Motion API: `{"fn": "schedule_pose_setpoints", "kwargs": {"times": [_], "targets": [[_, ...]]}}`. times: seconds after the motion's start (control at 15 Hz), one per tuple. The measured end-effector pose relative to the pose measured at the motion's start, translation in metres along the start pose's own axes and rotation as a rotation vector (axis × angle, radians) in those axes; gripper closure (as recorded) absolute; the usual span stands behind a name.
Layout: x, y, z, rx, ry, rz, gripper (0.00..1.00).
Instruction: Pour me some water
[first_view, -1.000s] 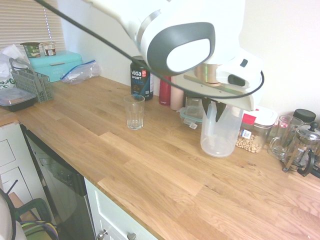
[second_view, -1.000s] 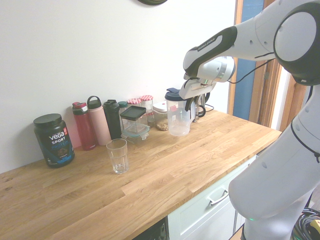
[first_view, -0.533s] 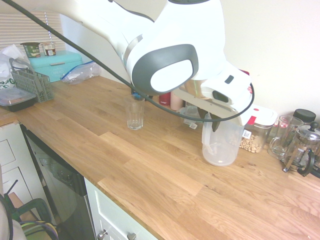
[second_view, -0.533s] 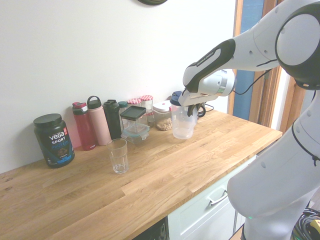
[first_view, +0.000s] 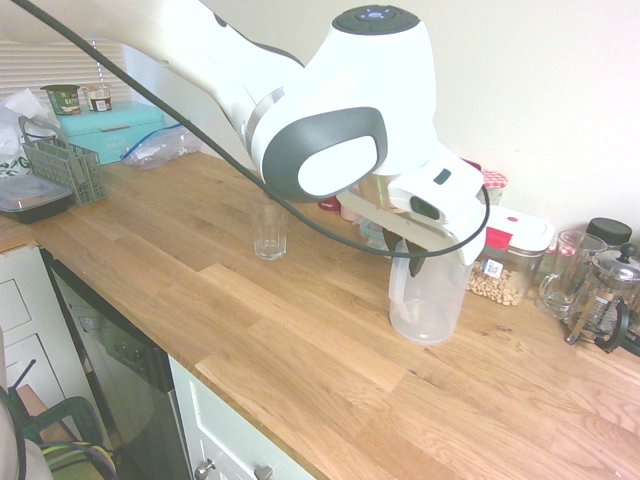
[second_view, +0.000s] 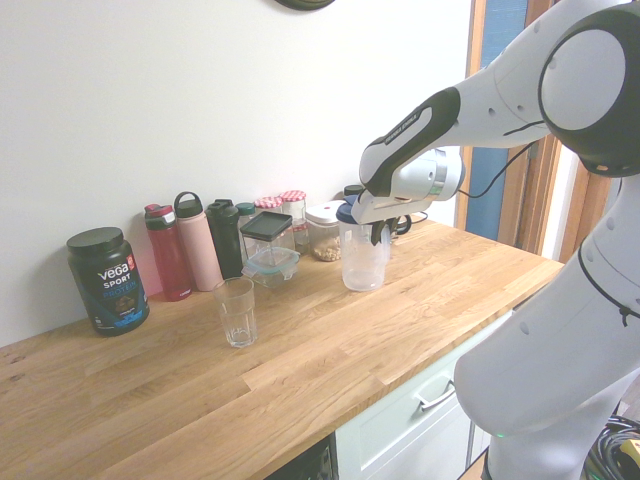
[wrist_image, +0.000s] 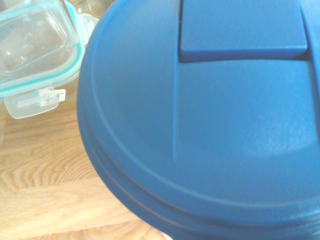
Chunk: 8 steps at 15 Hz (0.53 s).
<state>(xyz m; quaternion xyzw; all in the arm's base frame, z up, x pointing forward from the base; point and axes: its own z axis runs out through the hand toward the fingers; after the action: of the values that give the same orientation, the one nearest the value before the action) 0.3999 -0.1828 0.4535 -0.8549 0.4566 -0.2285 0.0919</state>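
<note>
Clamped tight at the top of the pitcher (first_view: 428, 300), the gripper (first_view: 412, 262) holds it upright by the handle side, base at or just above the counter (first_view: 300, 330); its blue lid (wrist_image: 210, 115) fills the wrist view; 1 empty glass (second_view: 236, 312) stands well apart, toward the bottles; any water is too faint to make out.

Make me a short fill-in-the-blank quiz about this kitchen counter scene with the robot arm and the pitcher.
1. The translucent plastic pitcher has a lid coloured ____.
2. The robot's hand is ____ on the pitcher's handle.
3. The small clear drinking glass stands on the ____ counter.
4. The dark tub by the wall reads "____ Sport".

Missing words: blue; shut; wooden; Vega
</note>
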Motion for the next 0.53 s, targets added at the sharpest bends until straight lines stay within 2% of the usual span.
{"fn": "schedule_pose_setpoints", "kwargs": {"times": [0.53], "targets": [[0.013,0.000,-0.012,-0.017,0.017,-0.006,0.00]]}}
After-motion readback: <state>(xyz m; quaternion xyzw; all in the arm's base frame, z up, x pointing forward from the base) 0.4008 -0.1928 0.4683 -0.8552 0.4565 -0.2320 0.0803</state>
